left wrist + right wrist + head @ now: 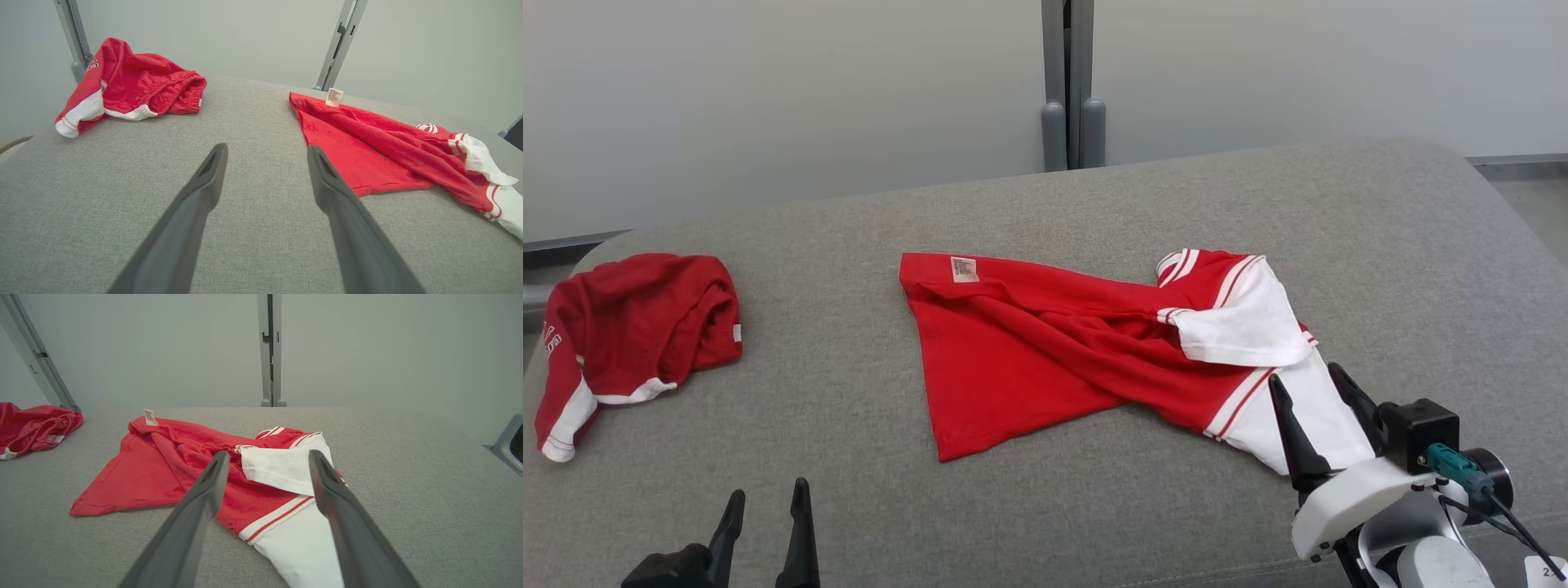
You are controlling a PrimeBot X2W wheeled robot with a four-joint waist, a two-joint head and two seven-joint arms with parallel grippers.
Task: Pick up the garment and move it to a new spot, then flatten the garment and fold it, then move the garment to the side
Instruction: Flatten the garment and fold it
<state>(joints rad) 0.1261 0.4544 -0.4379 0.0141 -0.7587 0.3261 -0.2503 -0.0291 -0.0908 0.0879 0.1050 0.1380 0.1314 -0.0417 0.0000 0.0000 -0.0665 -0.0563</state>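
Garment (pixel 1029 359) = red tee with white sleeves, lying crumpled and twisted mid-frame on the grey desk (pixel 1094 506) in the head view. The body is bunched in diagonal ridges, hem toward the left, care label (pixel 964 269) at its upper-left corner. One white sleeve (pixel 1233 327) is flopped over on top at the right; the other sleeve (pixel 1319 416) trails to the lower right. Right end effector (pixel 1303 372) is at lower right, fingers spread wide around that trailing sleeve, nothing pinched; can't tell if the tips touch cloth. Left end effector (pixel 768 490) is at bottom left, also spread and empty, well apart from the garment. A second red piece (pixel 645 327) is heaped at far left, probably not part of this step. Handling guess: light knit, limp, no stiffness, no breakage risk. It will likely drag on the fabric cover rather than slide. A single-point pick probably leaves it hanging roped up. Better to pinch doubled edges: shoulder seam by the striped cuff on the right, hem corner by the label on the left, so it opens under its own weight.
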